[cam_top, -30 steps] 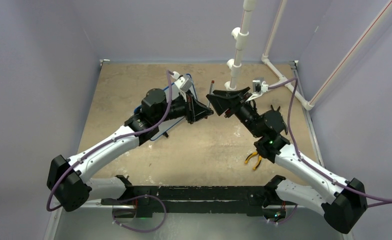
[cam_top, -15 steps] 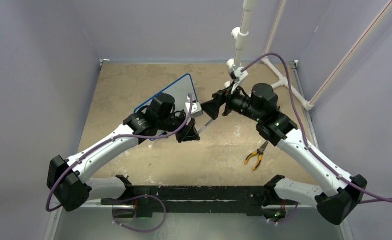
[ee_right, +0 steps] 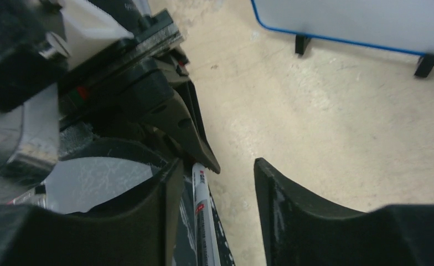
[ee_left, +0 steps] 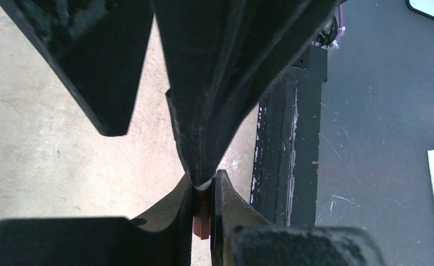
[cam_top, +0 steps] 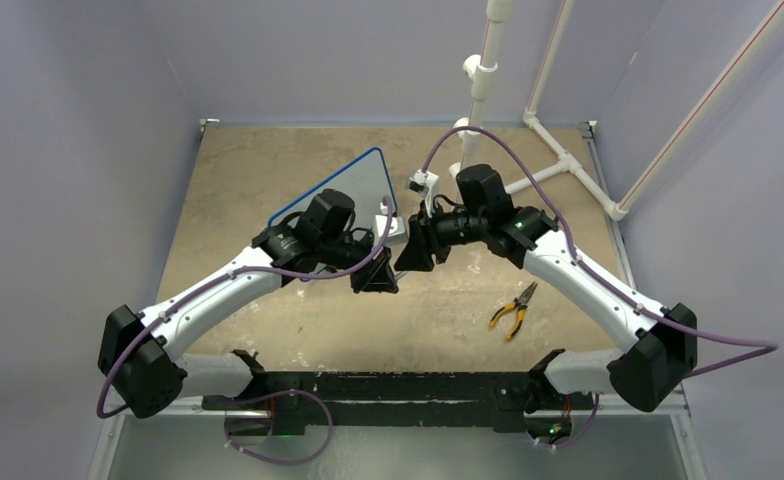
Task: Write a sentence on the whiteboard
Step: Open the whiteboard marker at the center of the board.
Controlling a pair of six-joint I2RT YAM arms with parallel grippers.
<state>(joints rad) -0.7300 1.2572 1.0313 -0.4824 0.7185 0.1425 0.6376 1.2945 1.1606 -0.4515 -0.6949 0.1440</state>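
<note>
left tool (ee_left: 201,178) pinches marker (ee_right: 202,221); right tool (ee_right: 217,163) spread

The left arm (cam_top: 298,240) covers the whiteboard's (cam_top: 353,185) near corner in the top view, and any writing on its face is too faint to tell. The right wrist view cuts the whiteboard off above its lower rim and two feet (ee_right: 425,65). Below the whiteboard there, the marker (ee_right: 202,221) runs off the bottom edge, its print unreadable.
</note>
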